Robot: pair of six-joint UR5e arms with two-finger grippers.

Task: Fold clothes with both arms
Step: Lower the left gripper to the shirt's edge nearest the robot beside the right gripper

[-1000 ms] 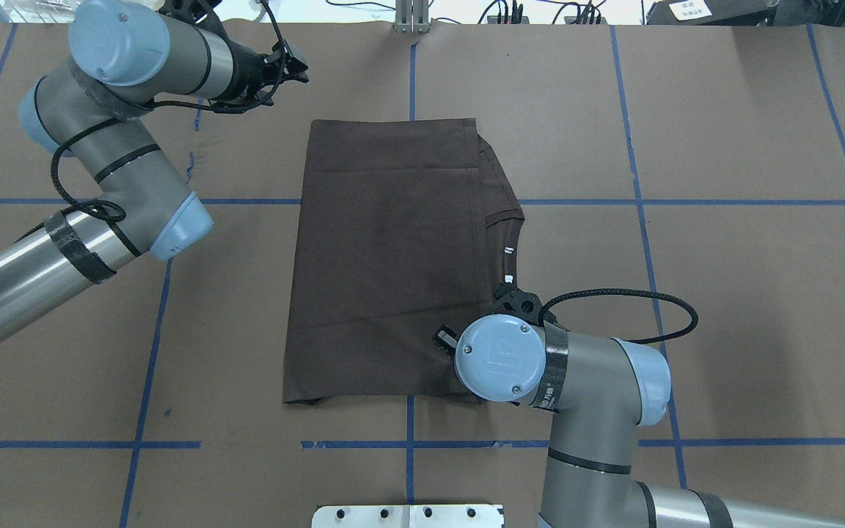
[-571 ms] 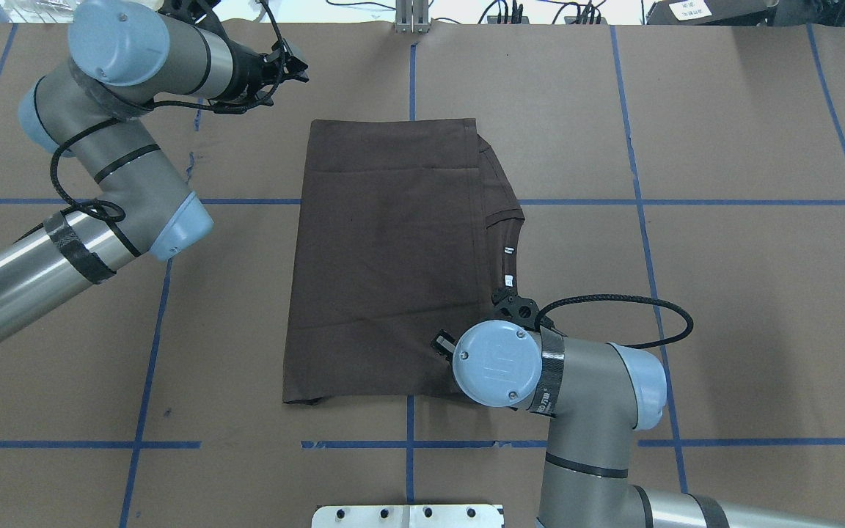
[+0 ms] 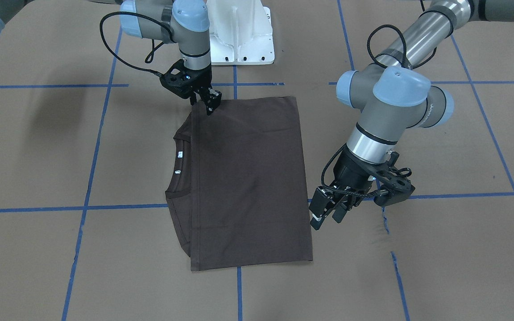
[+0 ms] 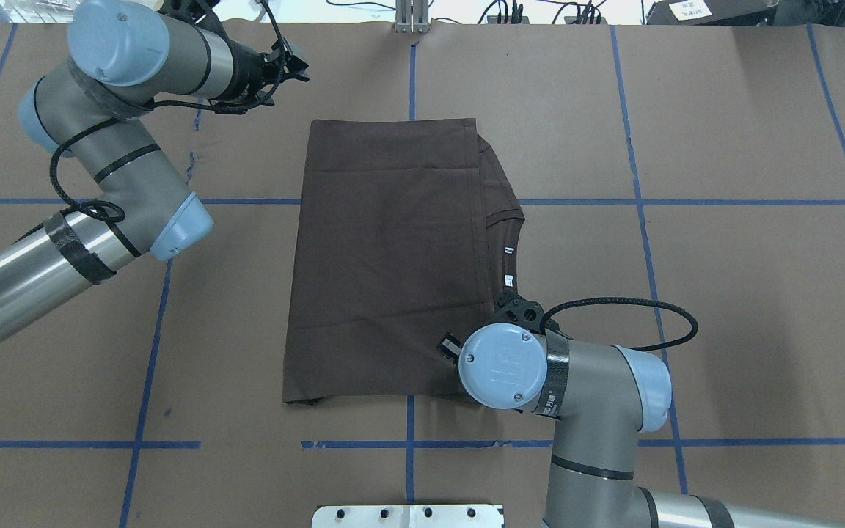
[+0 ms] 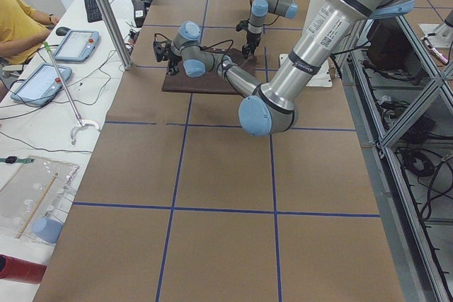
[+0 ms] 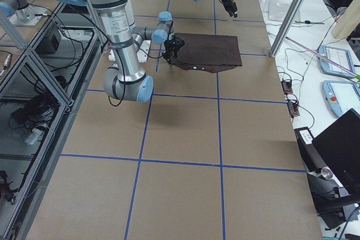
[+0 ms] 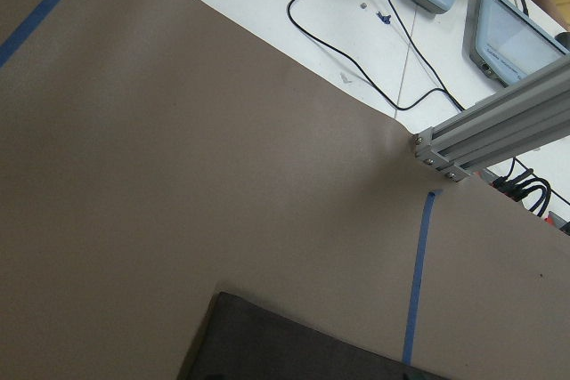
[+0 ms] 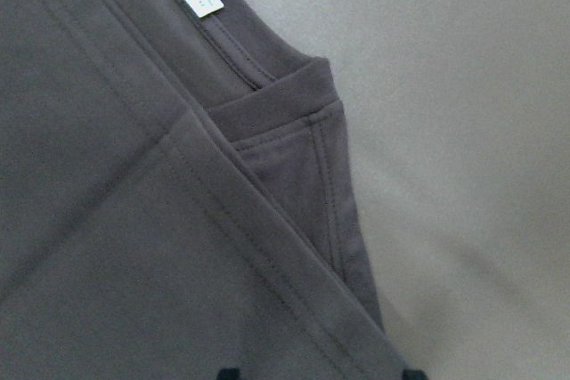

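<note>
The dark brown T-shirt [image 3: 248,178] lies folded flat in a tall rectangle in the middle of the table [image 4: 723,293]. Its collar and white tags [image 4: 509,251] stick out on my right side. My right gripper [image 3: 208,104] hangs just over the shirt's near corner beside the collar. Its wrist view shows the folded sleeve hem [image 8: 303,184] close below, with the two fingertips apart, so it is open. From overhead, the wrist hides this gripper. My left gripper [image 3: 326,220] is open and empty, off the shirt's far left corner [image 7: 267,353], above bare paper [image 4: 294,66].
The white pedestal base [image 3: 239,31] stands at the near table edge. An aluminium post [image 4: 411,18] and cables line the far edge. Blue tape lines [image 4: 635,147] cross the brown paper. Tablets and a seated person [image 5: 14,26] are beyond the far edge.
My right wrist has shifted slightly toward my base, over the shirt's near corner. The left arm and the shirt have not moved.
</note>
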